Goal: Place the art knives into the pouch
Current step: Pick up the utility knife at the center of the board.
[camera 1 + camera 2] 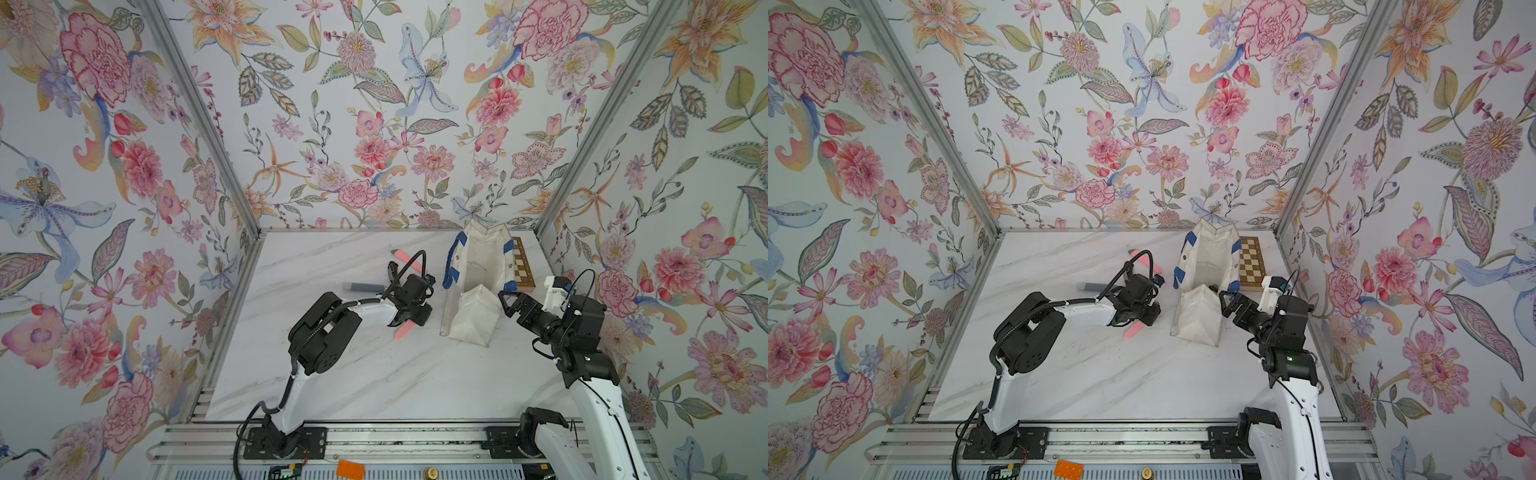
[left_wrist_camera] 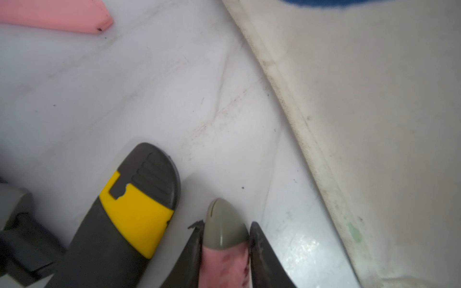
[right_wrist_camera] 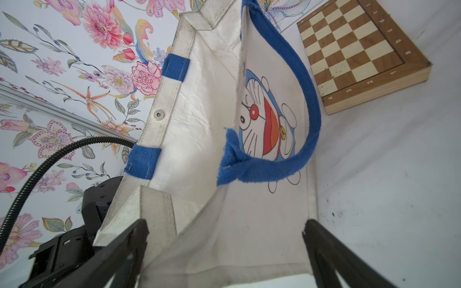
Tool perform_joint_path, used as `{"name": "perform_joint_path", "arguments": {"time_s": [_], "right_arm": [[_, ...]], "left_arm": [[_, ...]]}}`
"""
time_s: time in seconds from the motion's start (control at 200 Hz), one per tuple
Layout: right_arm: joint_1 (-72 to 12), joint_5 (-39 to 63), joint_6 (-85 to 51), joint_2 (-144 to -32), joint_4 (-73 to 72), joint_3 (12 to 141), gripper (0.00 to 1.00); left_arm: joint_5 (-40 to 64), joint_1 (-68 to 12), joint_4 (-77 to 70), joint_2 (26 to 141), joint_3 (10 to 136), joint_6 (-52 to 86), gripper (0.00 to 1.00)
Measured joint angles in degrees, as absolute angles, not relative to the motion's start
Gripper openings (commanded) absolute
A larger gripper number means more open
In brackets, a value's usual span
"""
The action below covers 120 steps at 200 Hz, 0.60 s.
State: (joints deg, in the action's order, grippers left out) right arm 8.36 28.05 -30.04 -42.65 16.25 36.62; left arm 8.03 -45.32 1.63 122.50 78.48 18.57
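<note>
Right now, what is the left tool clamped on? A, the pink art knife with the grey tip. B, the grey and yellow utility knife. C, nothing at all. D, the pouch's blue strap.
A: in the left wrist view the left tool is shut on the pink art knife from both sides, while the grey and yellow utility knife lies loose beside it.

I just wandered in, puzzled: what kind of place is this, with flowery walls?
Probably a robot test booth, not a home: two robot arms bolted to an aluminium rail, and wallpapered panels in metal framing boxing in a marble-look tabletop.
</note>
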Motion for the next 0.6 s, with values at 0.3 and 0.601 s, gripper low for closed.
{"name": "perform_joint_path", "arguments": {"time_s": [0.3, 0.601], "right_arm": [[8.40, 28.05, -30.04, -42.65, 16.23, 36.62, 0.99], [8.40, 28.08, -30.04, -42.61, 16.21, 36.62, 0.99]], "left_arm": [[5.48, -45.34, 3.01, 121.05, 77.30, 17.93, 0.00], [1.54, -45.34, 15.33, 118.67, 85.21, 15.31, 0.00]]}}
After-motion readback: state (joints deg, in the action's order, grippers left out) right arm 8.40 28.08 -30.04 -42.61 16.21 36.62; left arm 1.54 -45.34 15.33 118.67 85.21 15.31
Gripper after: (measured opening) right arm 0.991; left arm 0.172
